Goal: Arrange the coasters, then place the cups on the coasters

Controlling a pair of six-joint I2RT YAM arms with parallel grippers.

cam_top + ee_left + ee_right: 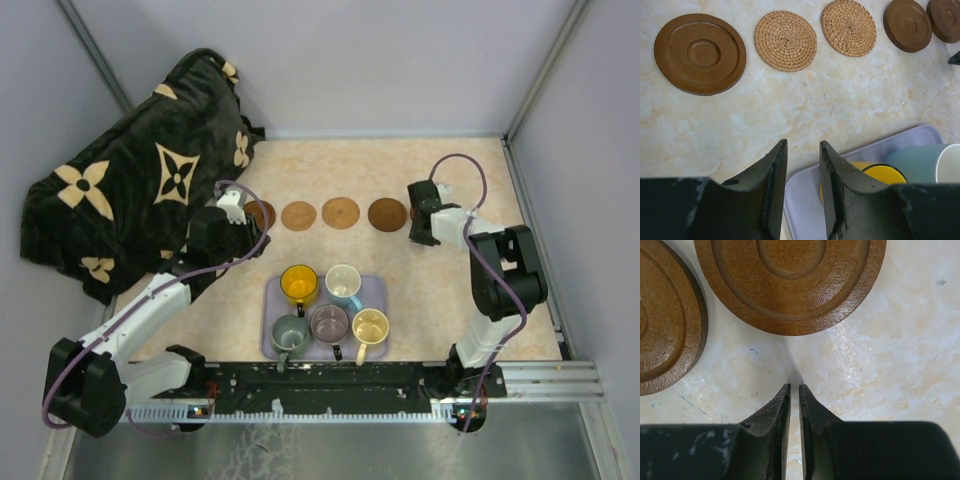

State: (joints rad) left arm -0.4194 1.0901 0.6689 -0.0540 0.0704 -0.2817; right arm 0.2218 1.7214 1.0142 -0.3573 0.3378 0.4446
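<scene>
The left gripper (802, 150) stands part open with nothing between its fingers. Just behind its tips and to their right lies a corner of the lavender tray (802, 205). The yellow cup (885, 174) sits close behind the right finger, and the light blue cup (920, 160) is further right. Ahead of the tips the coasters (785, 41) run in one row crosswise to the gripper's reach: a dark wooden one ahead-left, two woven ones, then two dark ones off to the right. The right gripper (794, 390) is all but shut on nothing, with the end coaster (790, 280) just ahead and its neighbour (665, 320) ahead-left. The discs are round, so only the row has a long axis, parallel to the tray's long side. The cups stand upright; from above, their handles point back toward the arm bases. With all five coasters in line, shifting the end one away from its neighbour with the right gripper seems next, and the left gripper looks better placed for the yellow cup.
</scene>
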